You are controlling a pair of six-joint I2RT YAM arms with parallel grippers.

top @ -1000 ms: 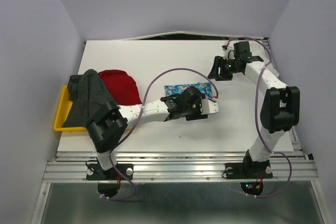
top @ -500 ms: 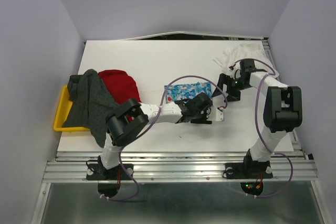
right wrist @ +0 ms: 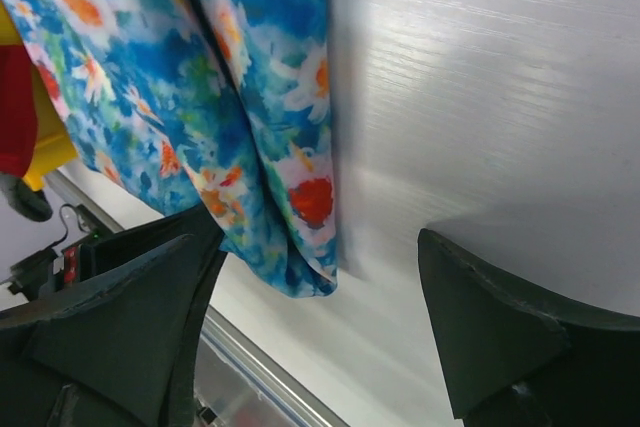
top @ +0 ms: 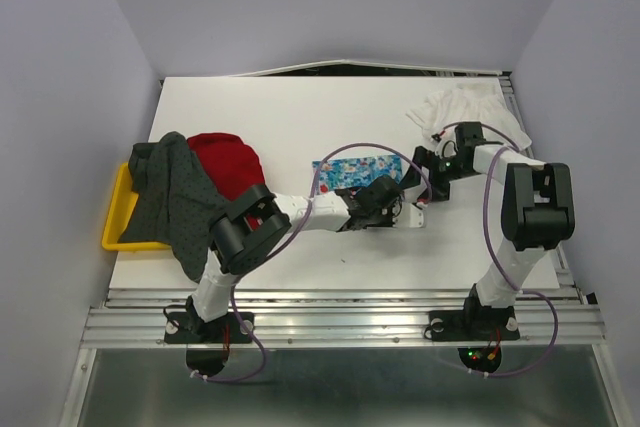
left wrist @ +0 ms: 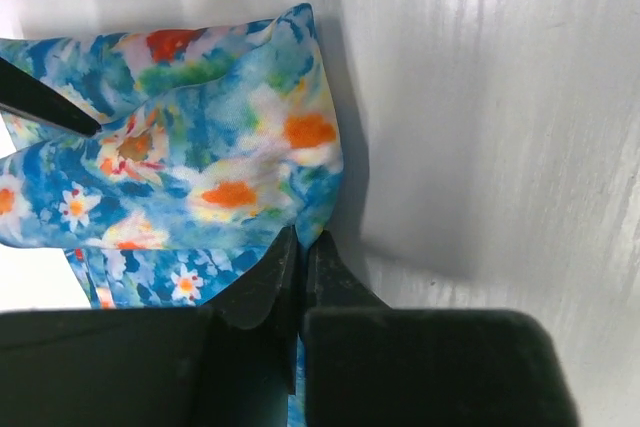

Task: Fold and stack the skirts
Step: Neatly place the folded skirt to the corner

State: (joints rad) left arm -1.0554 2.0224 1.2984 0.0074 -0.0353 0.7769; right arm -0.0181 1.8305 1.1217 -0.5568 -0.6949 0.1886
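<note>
The blue flower-print skirt (top: 355, 170) lies folded mid-table. My left gripper (top: 393, 197) is shut on its near right edge, a pinch of cloth (left wrist: 250, 177) caught between the jaws (left wrist: 302, 237). My right gripper (top: 428, 172) stands open just right of that skirt, whose corner (right wrist: 300, 237) hangs between its fingers (right wrist: 315, 242), nearer the left one. The white skirt (top: 460, 107) lies crumpled at the back right. The red skirt (top: 230, 162) and the dark grey dotted skirt (top: 175, 197) are heaped at the left.
A yellow tray (top: 118, 217) sits at the table's left edge under the grey and red skirts. The left arm's forearm (top: 310, 212) stretches across the near middle. The table's front edge and metal rail (top: 340, 297) run close below.
The left gripper has closed on the blue skirt's edge. The right arm came forward from the back right to the skirt's right side and opened wider, uncovering more of the white skirt.
</note>
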